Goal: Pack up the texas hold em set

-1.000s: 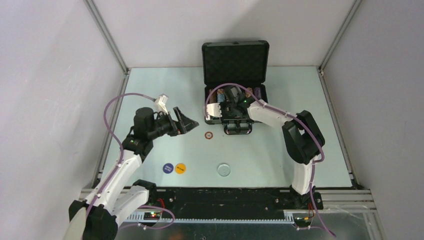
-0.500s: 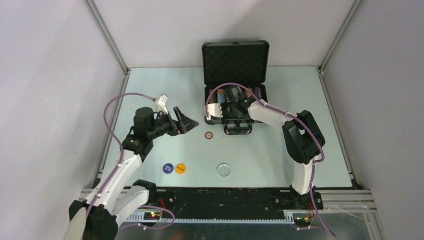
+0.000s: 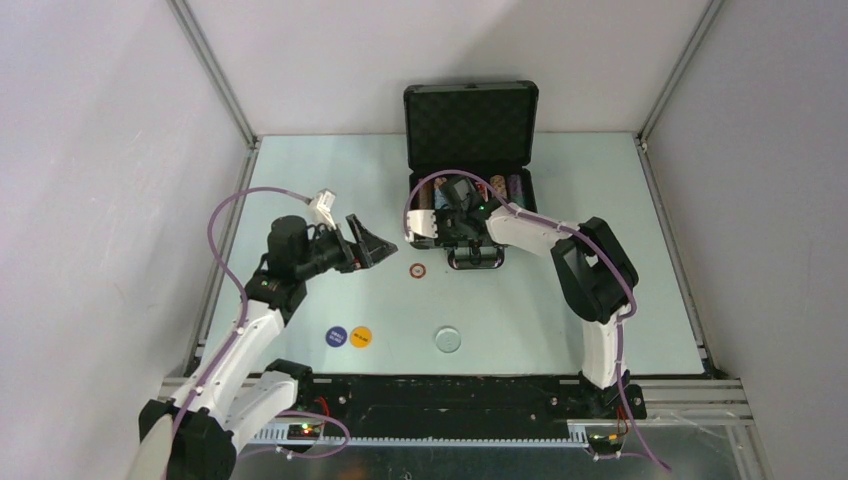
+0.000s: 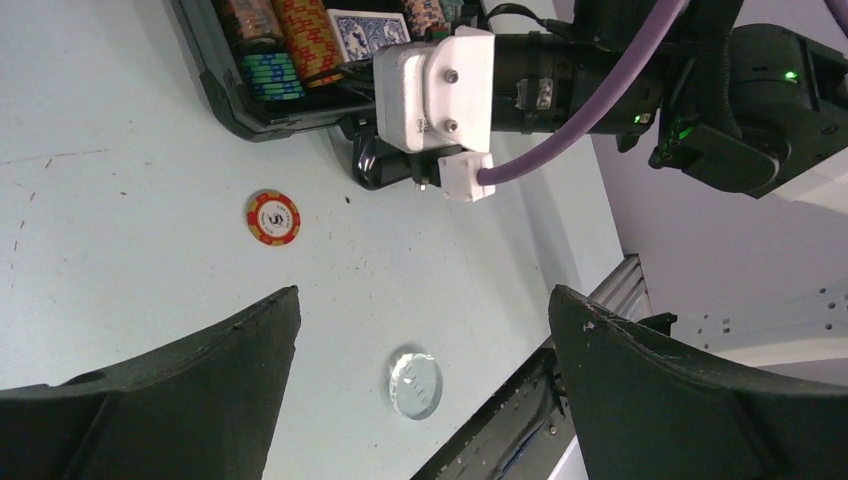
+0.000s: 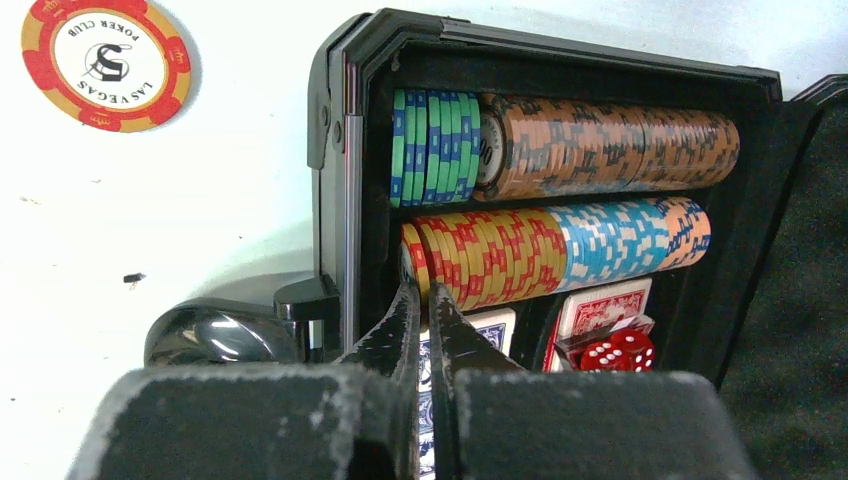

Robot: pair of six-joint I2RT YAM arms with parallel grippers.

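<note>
**Right arm moving down over case**

Right jaws, pinched shut with nothing between them, are moving down over the open case (image 3: 470, 120), just above its racked chips (image 5: 480, 255). Left jaws are hanging wide open, empty and unmoved. A loose chip (image 3: 417, 269) and a clear button (image 3: 448, 339) are lying on the surface (image 3: 580, 180), so packing is unfinished.

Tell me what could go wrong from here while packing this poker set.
1. The right gripper, shut, sits close to the red-and-yellow chip row; pushing in could dislodge chips.
2. The loose chip lies flat on the table, likely hard for the open left gripper to pinch.
3. The clear button, blue button and yellow button lie outside the case; shutting it now would leave them out.
</note>
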